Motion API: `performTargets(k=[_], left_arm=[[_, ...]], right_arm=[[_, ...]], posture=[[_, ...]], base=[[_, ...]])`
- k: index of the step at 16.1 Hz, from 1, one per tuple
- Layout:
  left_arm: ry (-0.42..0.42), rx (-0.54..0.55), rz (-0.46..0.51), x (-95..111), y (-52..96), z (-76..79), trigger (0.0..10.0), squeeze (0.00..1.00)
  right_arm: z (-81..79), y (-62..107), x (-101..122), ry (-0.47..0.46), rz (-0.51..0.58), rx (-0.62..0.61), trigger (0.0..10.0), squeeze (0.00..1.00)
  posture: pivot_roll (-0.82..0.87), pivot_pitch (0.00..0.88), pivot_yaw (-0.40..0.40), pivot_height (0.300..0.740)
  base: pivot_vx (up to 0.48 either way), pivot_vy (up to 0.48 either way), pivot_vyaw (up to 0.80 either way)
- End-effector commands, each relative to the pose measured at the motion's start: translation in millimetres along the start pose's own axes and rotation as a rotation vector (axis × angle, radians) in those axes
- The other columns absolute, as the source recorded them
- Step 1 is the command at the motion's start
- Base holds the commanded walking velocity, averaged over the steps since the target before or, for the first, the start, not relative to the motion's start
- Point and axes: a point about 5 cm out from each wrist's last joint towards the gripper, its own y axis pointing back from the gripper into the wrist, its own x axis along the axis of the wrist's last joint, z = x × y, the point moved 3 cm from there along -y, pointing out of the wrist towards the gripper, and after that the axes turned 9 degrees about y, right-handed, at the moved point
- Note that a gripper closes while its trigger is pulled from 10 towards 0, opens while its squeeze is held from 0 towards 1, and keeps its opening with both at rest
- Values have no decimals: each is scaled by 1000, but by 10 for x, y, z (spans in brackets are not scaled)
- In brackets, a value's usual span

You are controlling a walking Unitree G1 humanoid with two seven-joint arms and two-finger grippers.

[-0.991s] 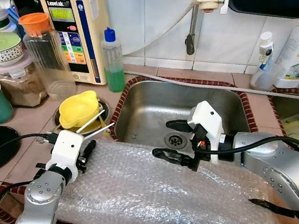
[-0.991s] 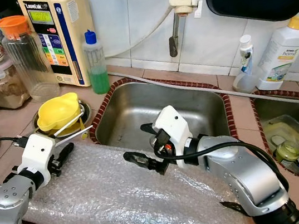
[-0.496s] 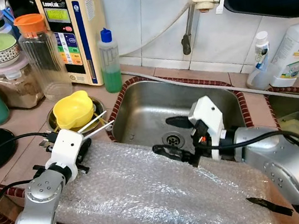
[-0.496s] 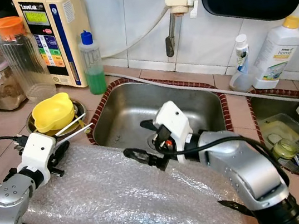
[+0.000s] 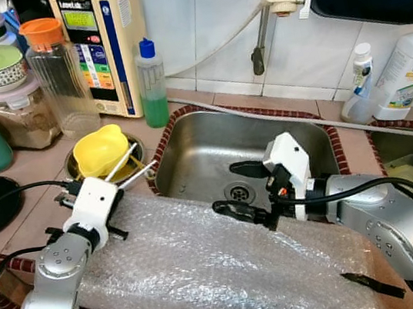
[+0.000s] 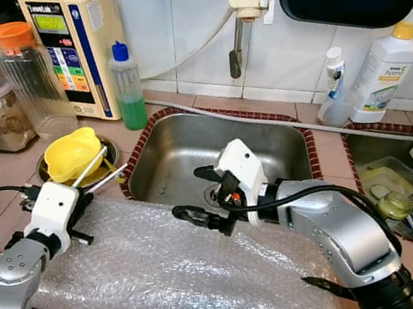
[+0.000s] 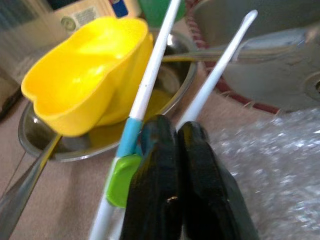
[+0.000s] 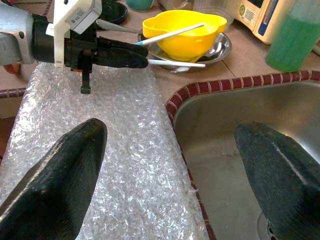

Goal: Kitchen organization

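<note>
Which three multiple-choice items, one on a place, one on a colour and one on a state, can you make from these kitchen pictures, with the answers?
1. Where does the yellow bowl sit?
A. In a metal dish left of the sink
B. Inside the sink
C. On the bubble wrap

2. What colour is the lid of the clear pitcher?
A. Blue
B. Orange
C. White

3. How are the fingers of the right tool?
A. Shut on a spoon
B. Shut with nothing between them
C. Spread wide apart

Answers:
1 A: the metal dish lies on the counter beside the sink.
2 B: its lid is plainly orange.
3 C: the right wrist view shows both fingers far apart over the bubble wrap and the sink edge.
</note>
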Motion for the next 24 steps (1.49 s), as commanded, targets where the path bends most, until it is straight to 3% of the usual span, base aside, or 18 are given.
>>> performTargets(k=[1, 10, 11, 12, 13, 17, 24], left_arm=[[-21, -11, 7, 38, 11, 46, 0, 0], [-78, 163, 107, 173, 158, -10, 0, 0], [-92, 191, 118, 202, 170, -35, 1412, 0], [-69, 208, 148, 243, 180, -50, 10000, 0], [-23, 193, 184, 264, 190, -11, 10000, 1000], [-47, 135, 200, 153, 129, 154, 10000, 1000], [-104, 112, 206, 134, -73, 220, 10000, 1000]], right_arm=[[49, 26, 31, 14, 6, -9, 10000, 0], [48, 8, 4, 17, 3, -9, 10000, 0], [45, 8, 2, 18, 2, -8, 10000, 0], [41, 8, 2, 18, 2, -7, 10000, 0], [38, 3, -5, 18, 1, -7, 10000, 0], [13, -15, -12, 21, -1, -4, 10000, 0], [-7, 21, 2, 14, 3, -14, 10000, 0]], posture=[[110, 0, -76, 740], [121, 0, -79, 740], [121, 0, -79, 740], [123, 0, -77, 740], [123, 0, -76, 740], [113, 0, -73, 740], [82, 0, -65, 740]], base=[[0, 0, 0], [0, 0, 0], [0, 0, 0], [0, 0, 0], [0, 0, 0], [0, 0, 0], [0, 0, 0]])
